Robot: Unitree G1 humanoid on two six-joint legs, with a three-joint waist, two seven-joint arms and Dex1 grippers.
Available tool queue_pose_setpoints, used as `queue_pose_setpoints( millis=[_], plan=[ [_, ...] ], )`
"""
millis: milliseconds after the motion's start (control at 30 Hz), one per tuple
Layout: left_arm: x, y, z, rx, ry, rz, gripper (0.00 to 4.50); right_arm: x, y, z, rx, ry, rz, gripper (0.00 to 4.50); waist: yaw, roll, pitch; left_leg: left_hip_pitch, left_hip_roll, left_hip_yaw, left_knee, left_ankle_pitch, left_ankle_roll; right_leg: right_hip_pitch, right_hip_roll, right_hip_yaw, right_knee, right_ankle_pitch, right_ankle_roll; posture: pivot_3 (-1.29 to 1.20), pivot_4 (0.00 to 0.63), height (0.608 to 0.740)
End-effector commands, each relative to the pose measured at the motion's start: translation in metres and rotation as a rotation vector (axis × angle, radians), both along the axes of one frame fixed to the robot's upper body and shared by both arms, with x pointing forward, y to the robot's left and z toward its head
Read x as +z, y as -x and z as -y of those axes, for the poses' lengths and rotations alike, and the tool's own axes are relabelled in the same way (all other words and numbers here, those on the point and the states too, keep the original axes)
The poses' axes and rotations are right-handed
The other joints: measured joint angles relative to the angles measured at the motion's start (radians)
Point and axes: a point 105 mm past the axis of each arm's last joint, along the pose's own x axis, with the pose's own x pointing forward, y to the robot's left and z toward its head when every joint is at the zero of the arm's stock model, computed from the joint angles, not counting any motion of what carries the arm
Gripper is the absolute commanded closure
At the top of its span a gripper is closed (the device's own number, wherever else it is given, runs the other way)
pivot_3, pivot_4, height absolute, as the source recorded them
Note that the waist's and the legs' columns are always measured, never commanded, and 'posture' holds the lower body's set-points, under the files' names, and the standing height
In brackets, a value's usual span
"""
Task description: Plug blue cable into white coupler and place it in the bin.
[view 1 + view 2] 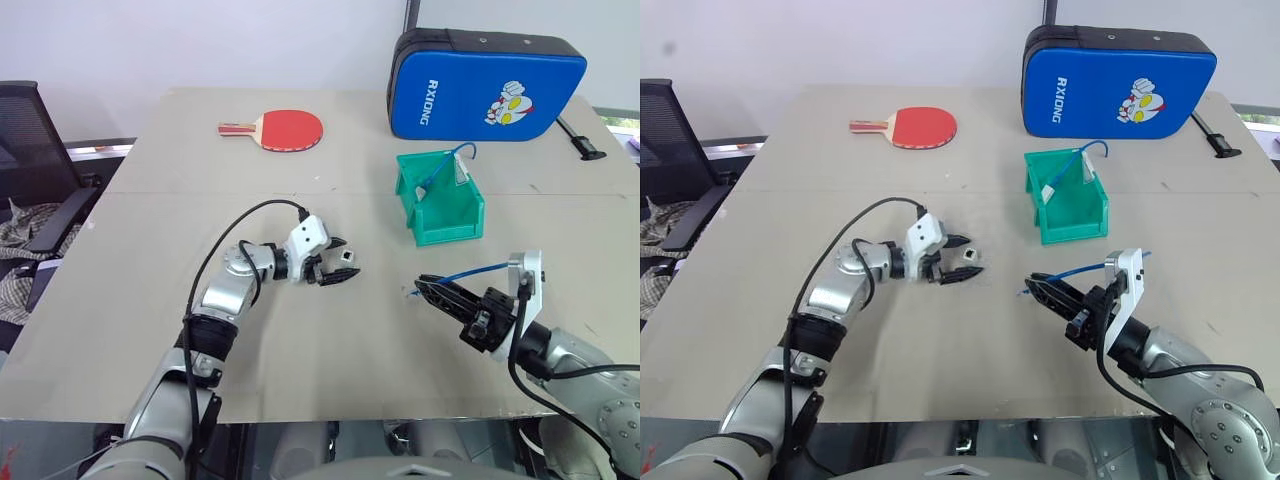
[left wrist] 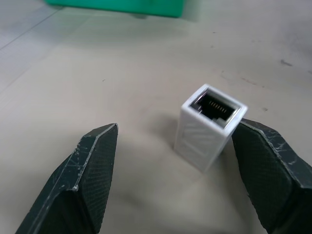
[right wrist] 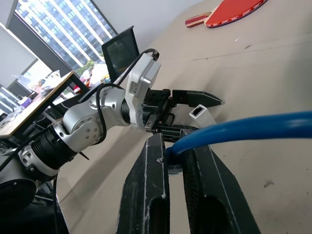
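Observation:
The white coupler (image 2: 210, 126) stands on the beige table (image 1: 150, 300), its dark socket facing up and toward the wrist camera. My left gripper (image 1: 340, 260) is open and straddles it, one finger (image 2: 273, 170) close against its side and the other finger (image 2: 83, 180) well apart. My right gripper (image 1: 428, 287) is shut on the blue cable (image 3: 243, 131), which arcs back over the wrist (image 1: 470, 272); its plug end pokes out at the fingertips, to the right of the coupler. The green bin (image 1: 450, 225) sits further back on the table.
Inside the bin lies another blue cord with a white piece (image 1: 445, 165). A blue padded case (image 1: 485, 85) stands behind the bin. A red table tennis paddle (image 1: 285, 128) lies at the far left-centre. A black chair (image 1: 30, 160) is beside the table's left edge.

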Motion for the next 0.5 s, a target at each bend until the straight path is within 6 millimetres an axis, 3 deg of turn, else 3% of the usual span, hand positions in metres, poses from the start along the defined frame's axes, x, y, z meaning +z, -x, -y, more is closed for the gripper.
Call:
queue_pose_setpoints(
  millis=[33, 100, 233, 267, 500],
  plan=[
    [0.007, -0.002, -0.001, -0.059, -0.029, 0.035, 1.03, 0.010, 0.005, -0.003, 0.011, -0.011, 0.040, 4.50, 0.000, 0.000, 0.000, 0.000, 0.000, 0.000, 0.000, 0.000, 0.000, 0.000, 0.000, 0.000, 0.000, 0.000, 0.000, 0.00, 0.150, 0.731],
    [0.007, -0.002, -0.001, -0.082, -0.028, 0.024, 1.36, 0.010, 0.005, -0.003, 0.011, -0.009, 0.040, 4.50, 0.000, 0.000, 0.000, 0.000, 0.000, 0.000, 0.000, 0.000, 0.000, 0.000, 0.000, -0.001, 0.000, 0.000, 0.000, 0.00, 0.150, 0.731],
    [0.009, 0.000, 0.000, -0.119, -0.007, 0.019, 3.41, 0.010, 0.004, -0.003, 0.012, 0.001, 0.046, 4.50, 0.000, 0.000, 0.000, 0.000, 0.000, 0.000, 0.000, 0.000, 0.000, 0.000, 0.000, -0.001, 0.000, 0.000, 0.000, 0.00, 0.150, 0.731],
    [0.010, 0.002, 0.001, -0.133, 0.003, 0.015, 3.74, 0.010, 0.004, -0.003, 0.012, 0.005, 0.049, 4.50, 0.000, 0.000, 0.000, 0.000, 0.000, 0.000, 0.000, 0.000, 0.000, 0.000, 0.000, -0.001, 0.000, 0.000, -0.001, 0.00, 0.150, 0.731],
    [0.016, 0.023, 0.021, -0.236, 0.040, -0.005, 3.79, 0.015, -0.005, -0.004, 0.009, 0.093, 0.148, 4.50, 0.000, 0.000, 0.000, 0.000, 0.000, 0.000, 0.001, 0.000, 0.000, 0.000, 0.000, -0.001, 0.000, 0.000, -0.001, 0.00, 0.150, 0.731]
  ],
)
